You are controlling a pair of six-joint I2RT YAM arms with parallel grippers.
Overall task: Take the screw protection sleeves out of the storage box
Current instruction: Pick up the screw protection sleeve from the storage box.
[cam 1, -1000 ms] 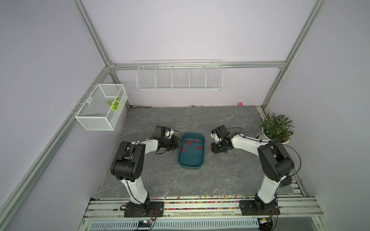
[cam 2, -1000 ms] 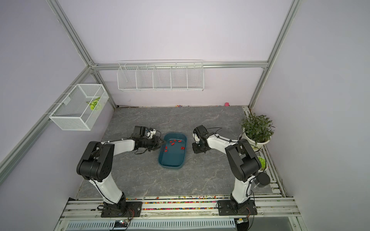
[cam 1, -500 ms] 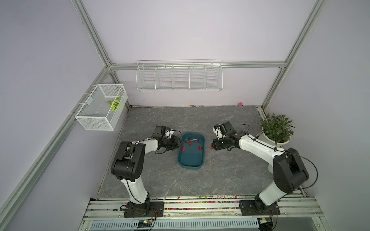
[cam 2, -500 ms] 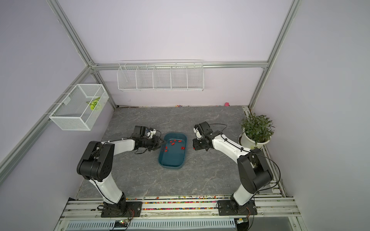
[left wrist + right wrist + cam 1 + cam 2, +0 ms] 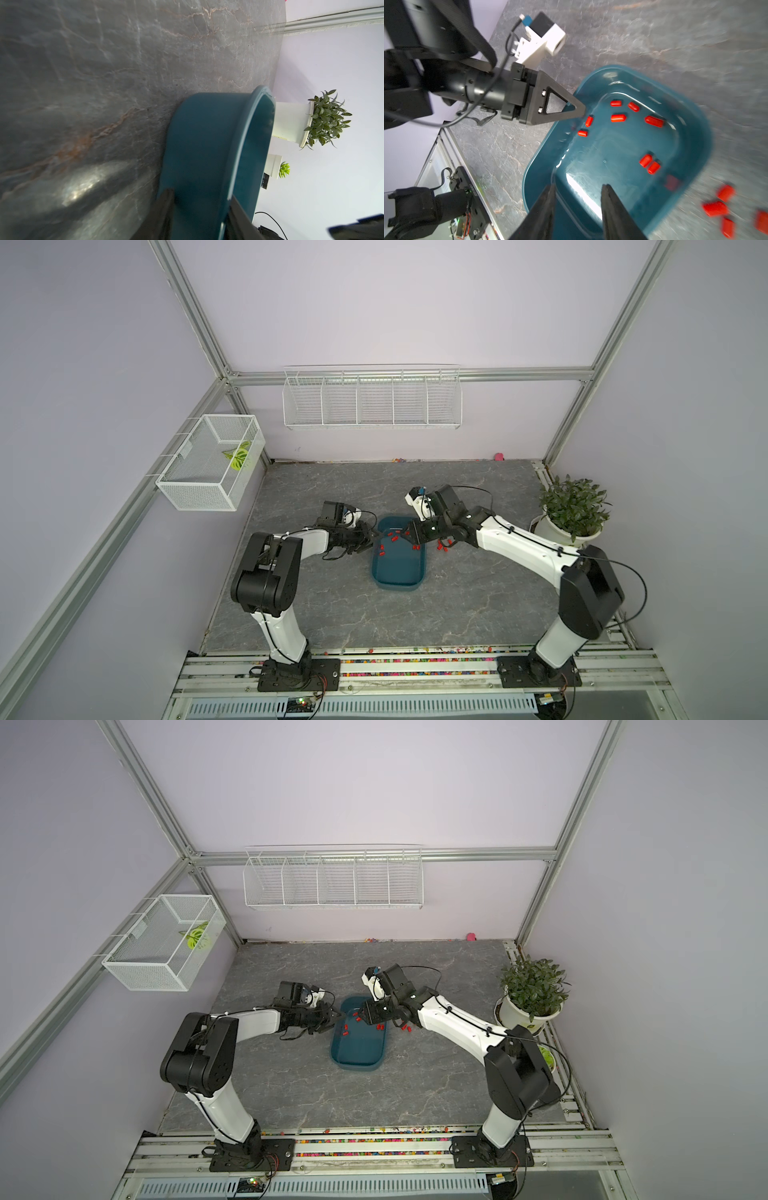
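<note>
Gripping storage box rim, left end effector; right end effector part-open, empty; arm label unreadable.

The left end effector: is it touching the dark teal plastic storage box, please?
Touching: the left wrist view shows the left end effector gripping the dark teal plastic storage box, fingers astride its wall.

storage box: glossy smooth teal plastic | screw protection sleeves: smooth red plastic | tabletop: matt grey veined stone look | my right hand: matt black plastic
</note>
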